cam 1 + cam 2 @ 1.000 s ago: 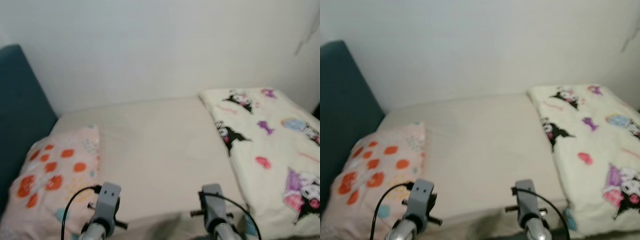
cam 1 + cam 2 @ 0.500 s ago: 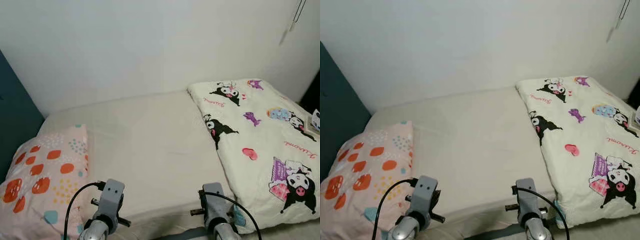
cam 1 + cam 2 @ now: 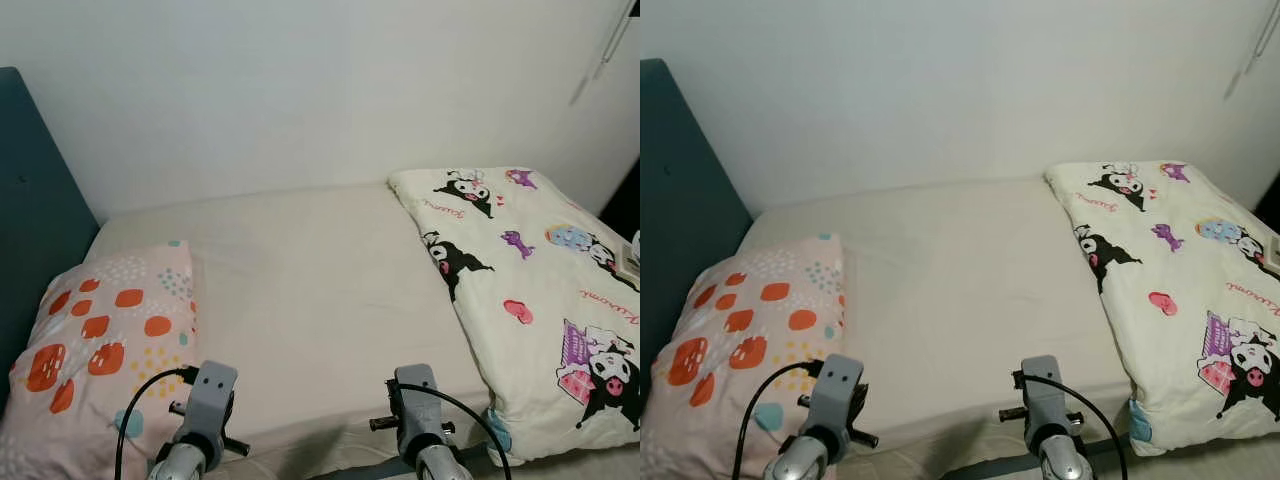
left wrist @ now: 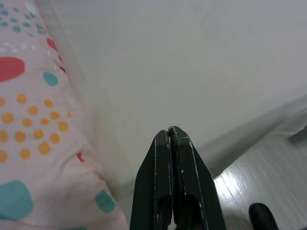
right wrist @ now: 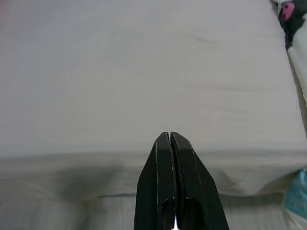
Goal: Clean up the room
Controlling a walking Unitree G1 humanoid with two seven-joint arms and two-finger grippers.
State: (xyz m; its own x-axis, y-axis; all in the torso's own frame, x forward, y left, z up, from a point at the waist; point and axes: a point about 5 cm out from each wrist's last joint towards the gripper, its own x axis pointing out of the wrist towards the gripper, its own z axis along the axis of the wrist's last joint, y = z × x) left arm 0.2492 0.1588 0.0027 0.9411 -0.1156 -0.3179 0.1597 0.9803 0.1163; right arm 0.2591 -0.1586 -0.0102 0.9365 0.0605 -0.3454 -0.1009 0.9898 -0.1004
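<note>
Your left gripper (image 4: 172, 139) has its two black fingers pressed flat together with nothing between them, and it hangs over the near edge of the bed (image 3: 310, 290), just beside the pillow (image 3: 105, 350). Your right gripper (image 5: 170, 141) is likewise closed tight and holds nothing, poised above the bare cream sheet (image 5: 144, 72) near the bed's front edge. From your head views you see both silver wrists low in front of you, the left arm (image 3: 205, 410) trailing a black cable beside the pillow and the right arm (image 3: 415, 415) nearer the blanket (image 3: 530, 290). The left wrist view gives you the pillow's pink fabric close up, with red, teal and yellow dots, and past the bed edge a strip of pale shiny floor (image 4: 259, 177) with a small dark object (image 4: 263, 215) you cannot identify. The right wrist view adds a corner of the blanket at its edge, and the front side of the mattress below the sheet. The head views alone show you the wider room: the pillow lies at the left end against a dark teal headboard (image 3: 35, 220), the cartoon-print blanket covers the right end, the sheet between them is smooth, and a white wall (image 3: 320, 90) runs behind the bed.
</note>
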